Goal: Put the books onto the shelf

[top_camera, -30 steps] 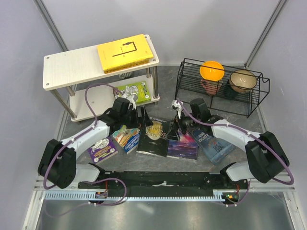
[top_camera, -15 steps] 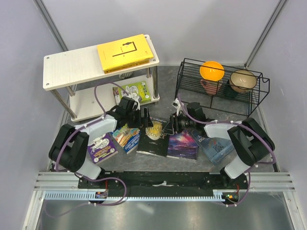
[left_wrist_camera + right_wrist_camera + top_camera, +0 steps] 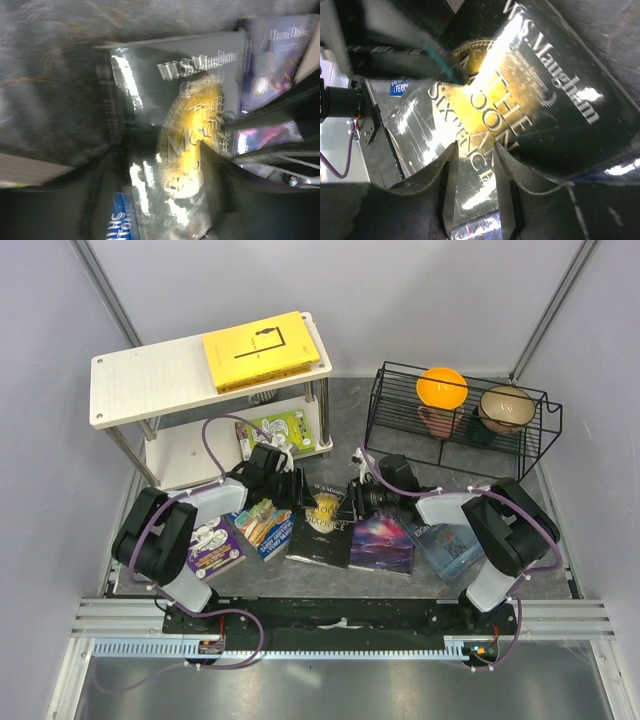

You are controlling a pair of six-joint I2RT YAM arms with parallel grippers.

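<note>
The shelf [image 3: 150, 380] stands at the back left, with a yellow book [image 3: 262, 350] on its top board and a lime-green book [image 3: 278, 430] on the lower one. Five books lie in a row on the table: purple [image 3: 213, 546], multicoloured [image 3: 265, 527], black-and-gold [image 3: 320, 530], galaxy [image 3: 382, 543] and blue [image 3: 447, 545]. Both grippers are low at the black-and-gold book's sides. My left gripper [image 3: 300, 488] [image 3: 162, 200] has its jaws apart over the blurred cover [image 3: 190, 125]. My right gripper [image 3: 475, 150] [image 3: 352, 498] shows a narrow gap, with the cover [image 3: 530, 95] behind it.
A black wire rack [image 3: 460, 430] at the back right holds an orange bowl [image 3: 441, 387], a tan bowl [image 3: 505, 407] and a mug. Grey walls close in on both sides. The shelf's chrome legs [image 3: 323, 410] stand just behind the left gripper.
Both arms have reached inward and down to the black-and-gold book's sides. Both grippers have narrowed, the right more than the left.
</note>
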